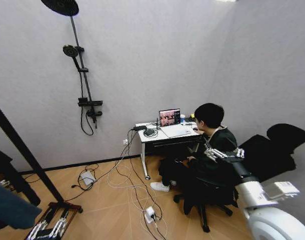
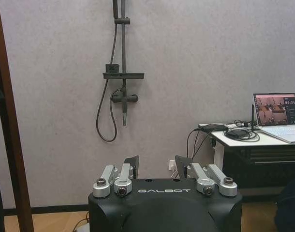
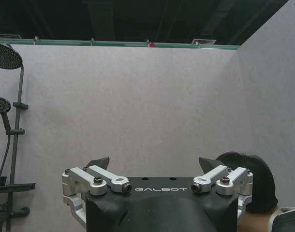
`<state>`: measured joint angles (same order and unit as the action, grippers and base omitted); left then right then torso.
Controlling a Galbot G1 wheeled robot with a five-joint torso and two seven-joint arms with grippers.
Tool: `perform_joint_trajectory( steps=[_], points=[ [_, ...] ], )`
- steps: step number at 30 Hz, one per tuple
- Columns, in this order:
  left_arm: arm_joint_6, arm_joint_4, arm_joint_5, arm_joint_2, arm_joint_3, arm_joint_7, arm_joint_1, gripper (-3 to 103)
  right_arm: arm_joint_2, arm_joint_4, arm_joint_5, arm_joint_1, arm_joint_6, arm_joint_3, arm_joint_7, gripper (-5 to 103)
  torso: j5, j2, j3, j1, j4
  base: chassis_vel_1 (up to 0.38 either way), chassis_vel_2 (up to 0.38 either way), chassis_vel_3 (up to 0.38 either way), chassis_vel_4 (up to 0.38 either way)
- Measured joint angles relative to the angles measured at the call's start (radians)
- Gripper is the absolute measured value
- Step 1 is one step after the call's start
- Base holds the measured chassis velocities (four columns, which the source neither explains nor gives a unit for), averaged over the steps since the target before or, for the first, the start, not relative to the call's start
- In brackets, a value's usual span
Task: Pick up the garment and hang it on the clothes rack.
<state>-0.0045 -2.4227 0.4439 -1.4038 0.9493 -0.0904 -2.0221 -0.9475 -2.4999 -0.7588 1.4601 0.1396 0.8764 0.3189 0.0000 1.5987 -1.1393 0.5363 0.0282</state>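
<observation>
Wood floor (image 1: 107,210): cables (image 1: 127,182), rack base (image 1: 50,222), desk (image 1: 165,135).

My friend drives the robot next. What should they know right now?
Left gripper: open, empty, facing the wall, with a rack post beside it.
Right gripper: open, empty, raised toward the wall.
Rack: on the robot's left, slanted post and base in the head view.
Done: nothing yet; neither gripper holds the shirt.
Left: pick up the shirt and hang it on the rack.
</observation>
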Motion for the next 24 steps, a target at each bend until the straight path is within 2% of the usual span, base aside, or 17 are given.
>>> perform_joint_trajectory(
  steps=[7, 9, 24],
  points=[
    [0.000, 0.000, 0.000, 0.000, 0.000, 0.000, 0.000, 46, -0.003, 0.000, 0.002, -0.004, -0.001, -0.011, 0.000, 100, 0.0000, 0.037, -0.019, 0.018, -0.0001, 0.000, 0.000, 0.000, 0.000],
    [0.000, 0.000, 0.000, 0.000, 0.000, 0.000, 0.000, 46, -0.004, 0.000, 0.005, -0.005, -0.001, -0.015, 0.000, 100, 0.0000, 0.065, -0.033, 0.032, -0.0001, 0.000, 0.000, 0.000, 0.000],
    [0.000, 0.000, 0.000, 0.000, 0.000, 0.000, 0.000, 46, 0.004, 0.000, 0.006, -0.005, -0.004, -0.014, -0.002, 100, 0.0000, 0.076, -0.040, 0.038, 0.0000, 0.000, 0.000, 0.000, 0.000]
  ],
)
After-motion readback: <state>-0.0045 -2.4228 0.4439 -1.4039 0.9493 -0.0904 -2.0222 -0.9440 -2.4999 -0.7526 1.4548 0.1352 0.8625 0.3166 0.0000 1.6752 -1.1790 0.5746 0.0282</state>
